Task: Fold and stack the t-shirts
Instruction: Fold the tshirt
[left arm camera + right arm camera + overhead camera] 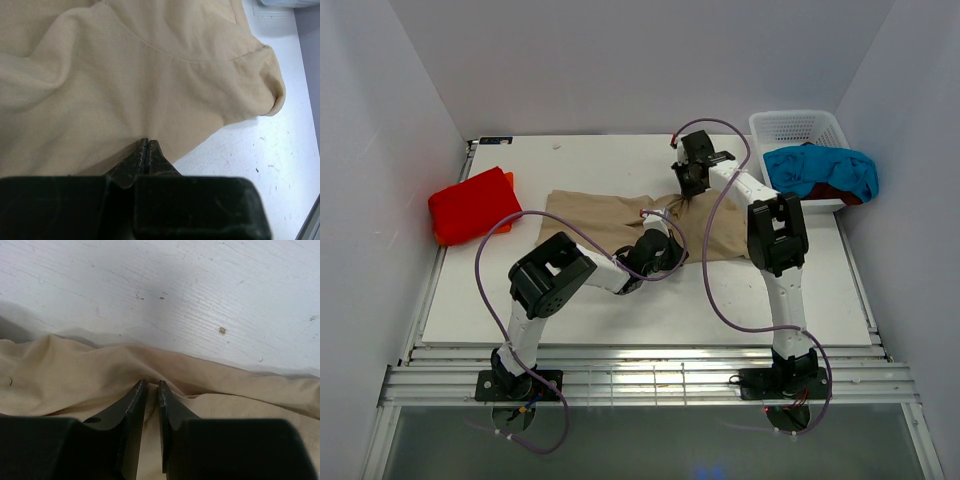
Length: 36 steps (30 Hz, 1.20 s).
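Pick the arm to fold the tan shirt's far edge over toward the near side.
Right, probably. The right arm reaches over the tan shirt and its jaws open at the far hem. The left arm has its jaws shut on the near edge, so it would have to release and reach over.

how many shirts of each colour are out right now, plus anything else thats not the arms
tan t-shirt: 1
bright red t-shirt: 1 (an orange edge shows beneath it; cannot tell if that is a separate shirt)
turquoise-blue t-shirt: 1
dark red t-shirt: 1
white basket: 1
total: 5 things, 4 of them shirts
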### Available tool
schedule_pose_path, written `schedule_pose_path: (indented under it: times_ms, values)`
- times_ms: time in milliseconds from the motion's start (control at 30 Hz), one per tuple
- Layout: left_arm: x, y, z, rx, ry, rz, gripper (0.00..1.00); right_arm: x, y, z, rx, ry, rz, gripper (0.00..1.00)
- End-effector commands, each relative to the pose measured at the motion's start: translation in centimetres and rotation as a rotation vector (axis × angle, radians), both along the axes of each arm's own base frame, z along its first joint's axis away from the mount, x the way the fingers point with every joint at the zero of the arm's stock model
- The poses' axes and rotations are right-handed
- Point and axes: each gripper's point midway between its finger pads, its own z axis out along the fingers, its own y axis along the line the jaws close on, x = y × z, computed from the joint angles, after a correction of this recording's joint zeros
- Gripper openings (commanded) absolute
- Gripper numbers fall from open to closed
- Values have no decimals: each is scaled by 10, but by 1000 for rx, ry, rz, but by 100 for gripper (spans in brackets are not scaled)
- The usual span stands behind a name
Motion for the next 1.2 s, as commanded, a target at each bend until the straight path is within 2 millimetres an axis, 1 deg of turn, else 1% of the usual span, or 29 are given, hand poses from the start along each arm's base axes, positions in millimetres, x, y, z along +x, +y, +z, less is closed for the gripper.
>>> schedule_pose_path:
  times_ms: [0, 33, 167, 233, 367, 400, 467, 500, 533, 567, 600, 633, 667, 700, 733, 767, 800, 833, 867, 900, 933, 967, 1000, 1033, 1067, 1100, 1133, 1167]
  values:
    - [-38, 31, -56, 190, 143, -37, 0, 18, 7, 23, 33, -72, -1, 23]
    - [-38, 31, -56, 191, 144, -39, 0, 18, 8, 24, 35, -72, 0, 30]
    - [-37, 30, -55, 189, 142, -39, 0, 23, 7, 32, 36, -100, -9, 35]
    - [-37, 30, -55, 188, 141, -40, 0, 24, 5, 43, 33, -126, -21, 36]
    - [-38, 29, -52, 183, 139, -44, 0, 25, -1, 78, 41, -205, -43, 37]
    - [-37, 28, -50, 179, 136, -45, 0, 21, -4, 94, 47, -230, -48, 37]
    - [-37, 26, -47, 176, 128, -53, 0, 17, -8, 108, 55, -262, -58, 37]
    - [-35, 26, -42, 170, 119, -51, 0, 13, -11, 129, 69, -297, -68, 37]
    - [-33, 25, -38, 172, 104, -56, 0, 5, -15, 122, 65, -286, -77, 37]
    - [-32, 25, -34, 172, 90, -56, 0, 0, -18, 125, 63, -289, -85, 37]
    - [-28, 23, -20, 161, 59, -51, 0, -7, -25, 140, 62, -316, -98, 37]
    - [-24, 23, -10, 162, 29, -53, 0, -19, -31, 122, 38, -280, -103, 37]
    - [-20, 22, 1, 160, 2, -50, 0, -25, -34, 121, 53, -275, -135, 38]
    - [-15, 21, 13, 161, -26, -46, 0, -31, -43, 126, 39, -288, -168, 37]
    - [-6, 22, 37, 159, -77, -16, 0, -43, -51, 107, 7, -247, -186, 37]
    - [3, 21, 56, 188, -119, -11, 1, -50, -60, 108, -7, -247, -222, 37]
    - [9, 23, 71, 203, -155, 4, 4, -56, -65, 101, -20, -229, -236, 36]
    - [21, 31, 94, 224, -210, 59, 19, -63, -70, 94, -37, -211, -249, 36]
    - [29, 36, 112, 268, -256, 73, 28, -76, -78, 83, -61, -186, -268, 35]
    - [36, 45, 122, 293, -277, 106, 40, -84, -82, 77, -64, -163, -284, 35]
    - [45, 59, 132, 318, -297, 151, 50, -91, -85, 73, -69, -147, -295, 35]
    - [52, 77, 146, 352, -329, 217, 64, -105, -91, 65, -80, -128, -303, 35]
    - [56, 91, 148, 402, -353, 240, 66, -111, -93, 62, -72, -119, -315, 34]
    - [60, 104, 149, 434, -367, 269, 66, -118, -96, 58, -75, -107, -322, 34]
    - [68, 131, 152, 484, -375, 354, 55, -123, -99, 63, -70, -118, -336, 34]
    - [69, 149, 142, 534, -358, 387, 40, -133, -103, 53, -80, -97, -344, 33]
    - [77, 173, 134, 570, -329, 447, 25, -138, -105, 51, -76, -90, -356, 30]
    - [75, 192, 117, 627, -275, 476, 0, -143, -107, 54, -69, -93, -365, 25]
